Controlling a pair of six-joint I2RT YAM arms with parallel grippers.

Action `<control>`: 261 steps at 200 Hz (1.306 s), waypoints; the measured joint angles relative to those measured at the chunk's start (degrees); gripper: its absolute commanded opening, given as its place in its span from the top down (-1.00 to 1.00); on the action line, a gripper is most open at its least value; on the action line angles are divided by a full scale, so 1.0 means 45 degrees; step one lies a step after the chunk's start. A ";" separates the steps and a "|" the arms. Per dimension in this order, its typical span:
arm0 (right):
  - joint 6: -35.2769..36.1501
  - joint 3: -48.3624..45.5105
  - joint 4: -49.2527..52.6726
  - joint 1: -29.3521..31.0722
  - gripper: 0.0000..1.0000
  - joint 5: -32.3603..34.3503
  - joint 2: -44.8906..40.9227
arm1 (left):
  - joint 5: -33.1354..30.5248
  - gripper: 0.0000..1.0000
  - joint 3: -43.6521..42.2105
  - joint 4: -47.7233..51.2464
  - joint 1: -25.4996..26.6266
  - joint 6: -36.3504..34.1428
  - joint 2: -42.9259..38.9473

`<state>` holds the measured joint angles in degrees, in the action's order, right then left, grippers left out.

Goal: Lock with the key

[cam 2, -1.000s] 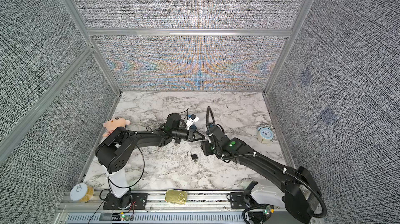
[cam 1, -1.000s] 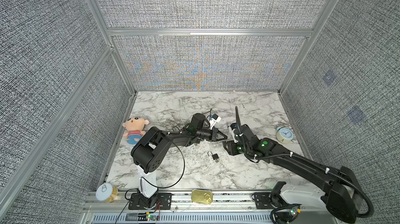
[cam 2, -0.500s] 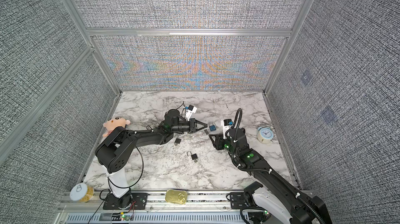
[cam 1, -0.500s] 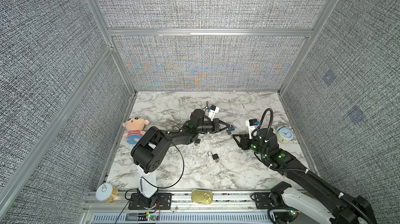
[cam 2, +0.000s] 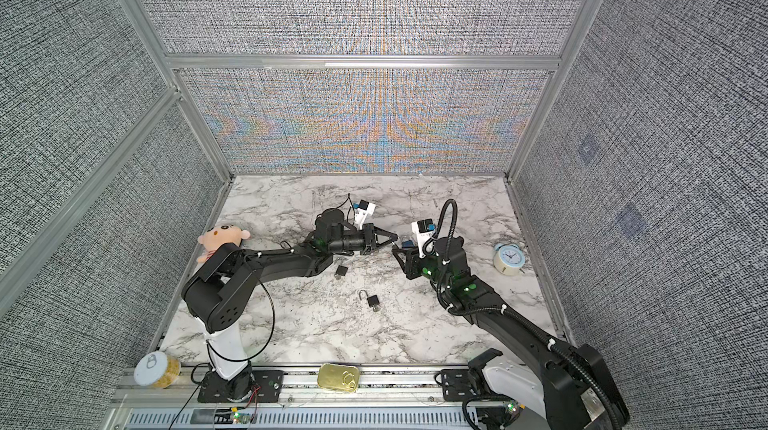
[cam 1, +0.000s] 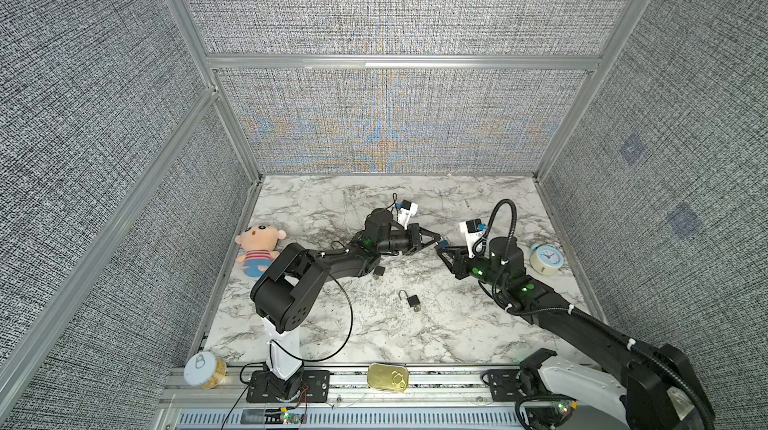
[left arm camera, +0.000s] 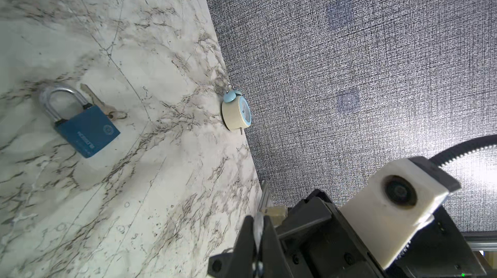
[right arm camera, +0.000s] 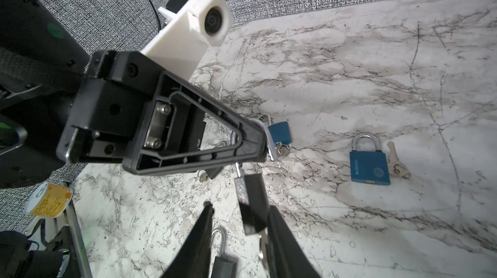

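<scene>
Over the middle of the table [cam 1: 374, 336], the left gripper [cam 1: 434, 240] is pinched tight on the silver shackle of a black padlock and stands tip to tip with the right gripper [right arm camera: 238, 208]. That one's jaws are narrowly parted around the key below the padlock [right arm camera: 254, 206], which shows close to 1 finger while marble shows beside the other; the padlock's body hangs by its shackle from the left gripper.

My reading of the risks: the padlock is not pinned on both sides, so a push from the key could twist it or drop it toward the loose black padlock [cam 1: 411, 302] nearer the front edge. The key is not yet gripped, so a skewed closing could push it aside.

Both top views give only 2 tips meeting and a blue speck. The right wrist view resolves key and padlock, plus a blue padlock [right arm camera: 279, 132] just behind the left tip, held or lying I cannot say. The left wrist view shows the shackle edge-on between shut fingers [left arm camera: 270, 239], which no other view does.
</scene>
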<state>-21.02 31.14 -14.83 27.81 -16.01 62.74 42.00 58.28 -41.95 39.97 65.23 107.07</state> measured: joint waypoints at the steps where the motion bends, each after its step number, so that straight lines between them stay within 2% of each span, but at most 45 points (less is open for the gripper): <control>1: 0.0000 0.0010 0.0000 0.0000 0.32 -0.0005 0.0015 | 0.0000 1.00 0.0000 0.0005 0.0000 0.0010 -0.0005; 36: 0.0170 0.0238 -0.0087 0.0000 0.50 -0.0107 0.0612 | 0.0005 1.00 0.0000 -0.0005 0.0000 0.0199 -0.0034; 103: 0.0384 0.0321 -0.0199 -0.0010 0.62 -0.0112 0.1010 | 0.0000 1.00 -0.0121 -0.0476 -0.0024 0.0573 -0.0034; 136: 0.0636 0.0330 -0.0369 0.0000 1.00 -0.0214 0.1093 | 0.0010 1.00 -0.0189 -0.0583 -0.0092 0.0894 -0.0034; 176: 0.0641 0.0384 -0.0316 -0.0015 1.00 -0.0384 0.1049 | 0.0024 1.00 -0.0374 -0.0942 -0.0180 0.0986 -0.0083; 184: 0.0641 0.0442 -0.0253 -0.0015 1.00 -0.0476 0.0996 | 0.0078 0.83 -0.0437 -0.1020 -0.0248 0.0986 -0.0155; 192: 0.0641 0.0515 -0.0170 -0.0015 1.00 -0.0554 0.0928 | 0.0204 0.54 -0.0466 -0.1049 -0.0321 0.0976 -0.0238; 198: 0.0641 0.0588 -0.0078 -0.0015 1.00 -0.0617 0.0879 | 0.0243 0.44 -0.0505 -0.1059 -0.0374 0.0918 -0.0321; 225: 0.0520 0.1083 0.0996 -0.0165 1.00 -0.0408 0.0646 | 0.0024 0.41 -0.0826 -0.0826 -0.1025 0.0500 -0.0840; 261: 0.0675 0.2225 0.2968 -0.0282 1.00 -0.1525 0.0661 | 0.0053 0.40 -0.1443 -0.0253 -0.2084 -0.0733 -0.1943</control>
<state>-17.98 41.15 -1.48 26.55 -22.87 65.71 42.24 51.79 -43.09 30.59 61.93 98.32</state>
